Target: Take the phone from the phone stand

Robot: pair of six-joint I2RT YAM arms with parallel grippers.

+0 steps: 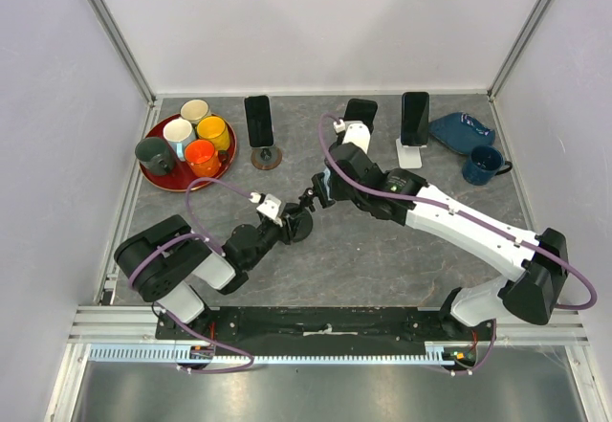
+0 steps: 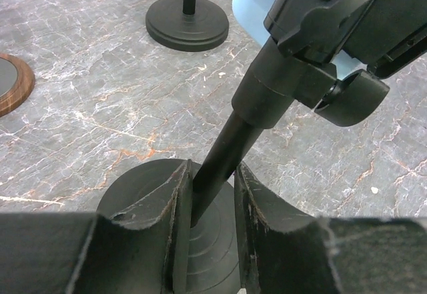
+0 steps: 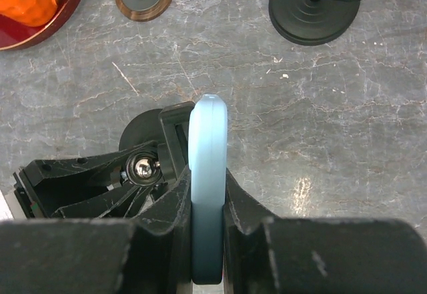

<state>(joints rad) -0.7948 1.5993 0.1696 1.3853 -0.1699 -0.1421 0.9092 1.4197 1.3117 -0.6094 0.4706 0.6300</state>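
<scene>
White-and-black arms [image 1: 469, 221], purple cables [image 1: 188, 202], scuffed black hands [image 2: 212, 194]

A grey, marble-veined table [image 1: 382, 259] sits enclosed by plain white walls [image 1: 316, 20], with aluminium posts [image 1: 113, 34] at the far corners, evenly lit.

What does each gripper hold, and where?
Left gripper holds the black phone stand by the middle of its pole. Right gripper holds the light blue phone across its flat faces.

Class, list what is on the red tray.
On the tray stand five cups: dark green, white, cream, yellow, orange. The tray floor beneath them is hidden.
</scene>
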